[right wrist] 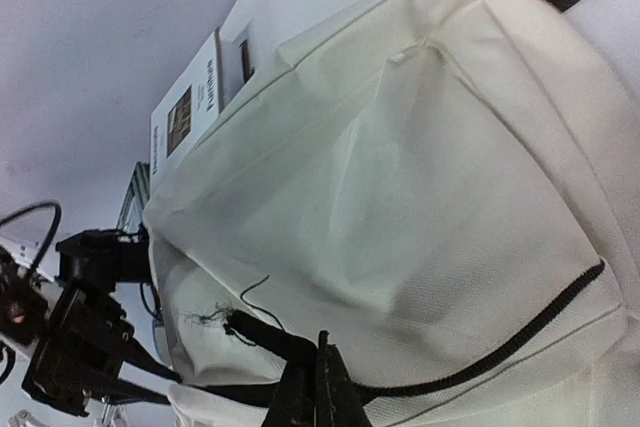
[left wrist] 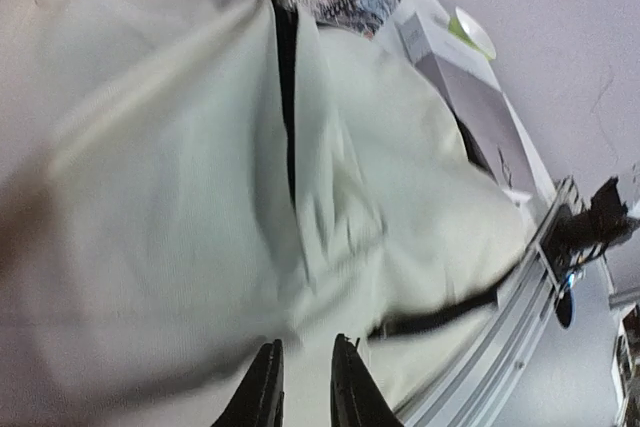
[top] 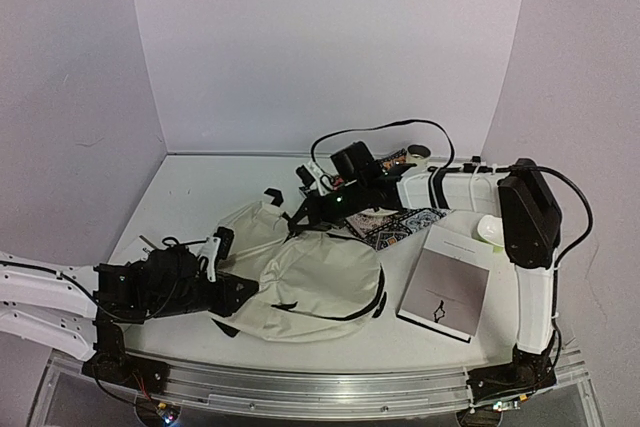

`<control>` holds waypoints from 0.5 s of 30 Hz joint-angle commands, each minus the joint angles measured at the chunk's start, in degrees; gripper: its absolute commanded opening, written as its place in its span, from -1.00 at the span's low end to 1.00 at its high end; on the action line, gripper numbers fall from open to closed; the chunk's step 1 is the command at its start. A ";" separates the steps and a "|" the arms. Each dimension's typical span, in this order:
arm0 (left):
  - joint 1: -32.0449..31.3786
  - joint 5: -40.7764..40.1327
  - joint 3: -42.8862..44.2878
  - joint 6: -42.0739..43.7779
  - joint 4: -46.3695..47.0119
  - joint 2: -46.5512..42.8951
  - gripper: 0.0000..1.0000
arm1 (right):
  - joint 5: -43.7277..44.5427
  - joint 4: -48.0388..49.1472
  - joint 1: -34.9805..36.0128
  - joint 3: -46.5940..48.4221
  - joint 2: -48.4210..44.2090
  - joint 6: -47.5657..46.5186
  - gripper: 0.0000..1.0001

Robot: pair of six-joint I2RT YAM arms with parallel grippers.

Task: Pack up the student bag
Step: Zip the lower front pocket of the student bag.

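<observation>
The student bag (top: 320, 287) is a soft cream backpack with black zipper trim, lying flat in the middle of the table. My left gripper (top: 243, 294) is at its lower left edge. In the left wrist view its fingers (left wrist: 264, 392) stand slightly apart over the cream fabric (left wrist: 180, 177), and I cannot tell whether they touch it. My right gripper (top: 303, 211) is at the bag's far edge. In the right wrist view it (right wrist: 318, 392) is shut on a short frayed black strap (right wrist: 262, 335) of the bag (right wrist: 420, 167), beside the zipper line.
A grey book (top: 445, 292) lies to the right of the bag and also shows in the left wrist view (left wrist: 470, 97). A patterned flat item (top: 395, 222) and a white-green object (top: 490, 230) lie behind it. An aluminium rail (top: 330, 382) runs along the near edge.
</observation>
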 commanded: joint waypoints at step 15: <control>-1.38 -10.12 19.49 12.70 -4.03 17.73 0.31 | 11.44 8.12 6.99 -8.35 -9.12 1.10 -1.00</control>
